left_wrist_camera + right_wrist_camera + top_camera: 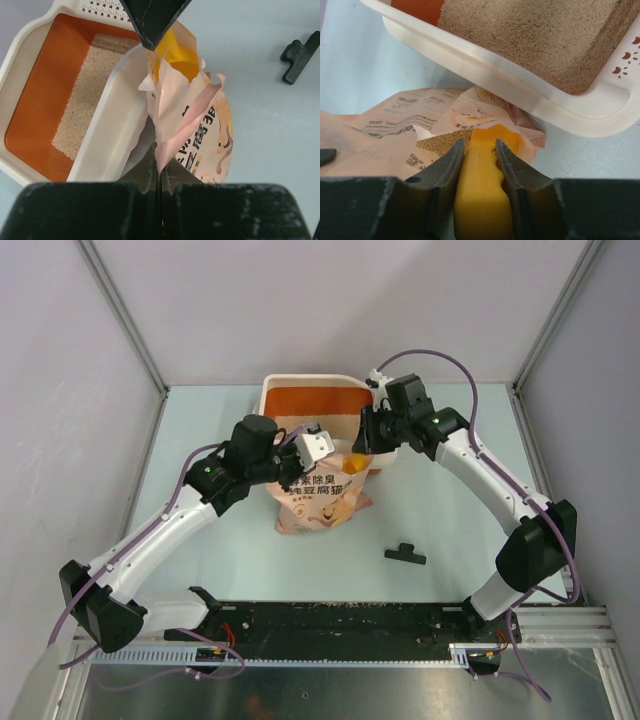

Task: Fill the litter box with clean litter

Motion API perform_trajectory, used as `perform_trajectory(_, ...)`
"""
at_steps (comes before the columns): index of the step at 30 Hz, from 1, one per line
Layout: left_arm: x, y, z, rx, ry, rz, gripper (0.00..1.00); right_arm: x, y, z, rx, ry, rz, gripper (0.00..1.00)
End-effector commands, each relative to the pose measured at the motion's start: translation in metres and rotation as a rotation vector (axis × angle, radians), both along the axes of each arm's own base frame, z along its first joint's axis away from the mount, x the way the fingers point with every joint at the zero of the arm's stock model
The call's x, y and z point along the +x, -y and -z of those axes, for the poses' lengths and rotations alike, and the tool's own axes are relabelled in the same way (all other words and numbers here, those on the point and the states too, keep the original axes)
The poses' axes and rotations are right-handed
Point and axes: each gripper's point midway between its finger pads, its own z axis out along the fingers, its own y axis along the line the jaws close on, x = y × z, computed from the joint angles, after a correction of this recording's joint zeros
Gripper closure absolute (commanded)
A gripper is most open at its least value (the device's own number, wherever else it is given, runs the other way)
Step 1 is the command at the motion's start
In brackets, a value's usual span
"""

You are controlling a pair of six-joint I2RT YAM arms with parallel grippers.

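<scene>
The left hand is pinching the pink bag; the right hand is gripping the yellow scoop.

Robot lab test cell: plain grey partition walls w/ alu frame, pale bench, 2 arms bolted on rail.

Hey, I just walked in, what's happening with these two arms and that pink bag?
They are partway through filling the litter box. The left gripper, jaws shut, pinches the top edge of the pink bag, which stands right beside the box. The right gripper has its jaws closed on the handle of the yellow scoop at the bag's mouth. Some litter covers part of the box floor.
</scene>
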Motion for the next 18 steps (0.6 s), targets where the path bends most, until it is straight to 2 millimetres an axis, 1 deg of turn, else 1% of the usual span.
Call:
perform_trajectory(1, -0.004, 0.016, -0.040, -0.142, 0.006, 0.015, 1.00, 0.005, 0.000, 0.008, -0.045, 0.012, 0.090, 1.00)
perform_trajectory(3, -0.003, 0.018, -0.036, -0.143, -0.004, 0.011, 1.00, 0.004, 0.001, 0.017, -0.065, 0.006, 0.108, 1.00)
perform_trajectory(4, -0.001, 0.017, -0.038, -0.145, 0.001, 0.002, 1.00, 0.003, -0.001, 0.022, -0.063, -0.011, 0.113, 1.00)
perform_trajectory(5, 0.000, 0.018, -0.038, -0.150, -0.001, -0.002, 1.00, -0.001, 0.000, 0.032, -0.073, -0.037, 0.118, 1.00)
perform_trajectory(7, 0.000, 0.020, -0.039, -0.161, -0.006, 0.004, 1.00, -0.004, -0.001, 0.044, -0.073, -0.070, 0.129, 1.00)
perform_trajectory(9, -0.001, 0.021, -0.037, -0.168, -0.020, 0.003, 1.00, -0.009, -0.003, 0.062, -0.072, -0.131, 0.139, 1.00)
perform_trajectory(11, -0.003, 0.021, -0.036, -0.177, -0.031, 0.002, 1.00, -0.013, -0.007, 0.072, -0.060, -0.179, 0.141, 1.00)
perform_trajectory(13, -0.005, 0.020, -0.037, -0.184, -0.032, 0.002, 1.00, -0.015, -0.011, 0.076, -0.050, -0.201, 0.138, 1.00)
perform_trajectory(16, -0.007, 0.020, -0.033, -0.180, -0.036, 0.006, 1.00, -0.020, -0.023, 0.078, 0.009, -0.247, 0.107, 1.00)
perform_trajectory(17, -0.007, 0.020, -0.030, -0.177, -0.037, 0.006, 1.00, -0.024, -0.033, 0.073, 0.056, -0.257, 0.063, 1.00)
perform_trajectory(18, -0.007, 0.020, -0.028, -0.174, -0.040, 0.006, 1.00, -0.025, -0.036, 0.070, 0.076, -0.261, 0.046, 1.00)
